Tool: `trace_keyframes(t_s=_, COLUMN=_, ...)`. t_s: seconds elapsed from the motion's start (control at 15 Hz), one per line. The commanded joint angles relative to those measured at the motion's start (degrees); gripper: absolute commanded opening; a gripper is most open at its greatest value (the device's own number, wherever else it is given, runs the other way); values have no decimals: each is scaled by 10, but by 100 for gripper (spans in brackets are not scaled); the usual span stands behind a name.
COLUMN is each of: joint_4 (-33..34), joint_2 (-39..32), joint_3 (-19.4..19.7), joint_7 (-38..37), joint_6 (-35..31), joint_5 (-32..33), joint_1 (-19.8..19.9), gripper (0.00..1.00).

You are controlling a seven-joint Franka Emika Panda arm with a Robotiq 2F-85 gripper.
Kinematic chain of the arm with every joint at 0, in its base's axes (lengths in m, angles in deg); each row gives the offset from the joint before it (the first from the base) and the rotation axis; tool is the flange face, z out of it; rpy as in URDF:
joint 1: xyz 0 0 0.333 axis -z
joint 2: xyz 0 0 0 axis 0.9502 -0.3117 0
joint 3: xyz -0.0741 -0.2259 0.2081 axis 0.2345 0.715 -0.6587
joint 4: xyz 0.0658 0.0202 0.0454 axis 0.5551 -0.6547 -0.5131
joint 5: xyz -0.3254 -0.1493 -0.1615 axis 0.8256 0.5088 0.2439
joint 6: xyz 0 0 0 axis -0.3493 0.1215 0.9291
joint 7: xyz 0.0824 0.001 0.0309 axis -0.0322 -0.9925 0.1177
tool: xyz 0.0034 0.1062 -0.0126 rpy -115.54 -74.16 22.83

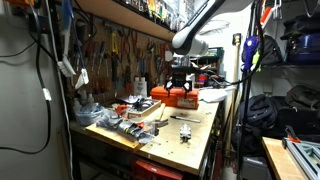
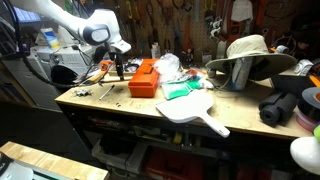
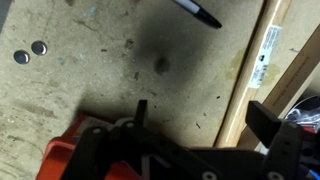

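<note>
My gripper (image 1: 178, 78) hangs open and empty over the workbench (image 1: 195, 140), just beside an orange toolbox (image 1: 178, 98). In both exterior views it sits at the box's end (image 2: 118, 68), close to the orange toolbox (image 2: 144, 78). In the wrist view the two black fingers (image 3: 200, 112) are spread wide over bare bench top, with the orange box (image 3: 60, 160) at the lower left under the gripper body. A black marker (image 3: 197, 12) lies at the top edge. Two small metal discs (image 3: 30, 52) lie at the left.
A wooden strip (image 3: 255, 70) runs across the bench top. A white paddle-shaped board (image 2: 195, 108), a green item (image 2: 180, 90), a wide-brimmed hat (image 2: 248, 52) and a black roll (image 2: 285, 105) lie on the bench. Hand tools hang on the wall (image 1: 110, 50). Clutter (image 1: 125, 112) lies beside the box.
</note>
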Motion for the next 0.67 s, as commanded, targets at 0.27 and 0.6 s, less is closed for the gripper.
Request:
trace_keyframes(t_s=0.27, joint_4=57, joint_2=-89, joint_3=45, joint_7=-78, joint_6=-53, joint_5=42, joint_1=-48, gripper=100)
trace_keyframes(t_s=0.6, joint_4=79, joint_2=-118, joint_3=52, joint_7=-100, joint_6=-57, joint_5=42, joint_1=-59, gripper=100)
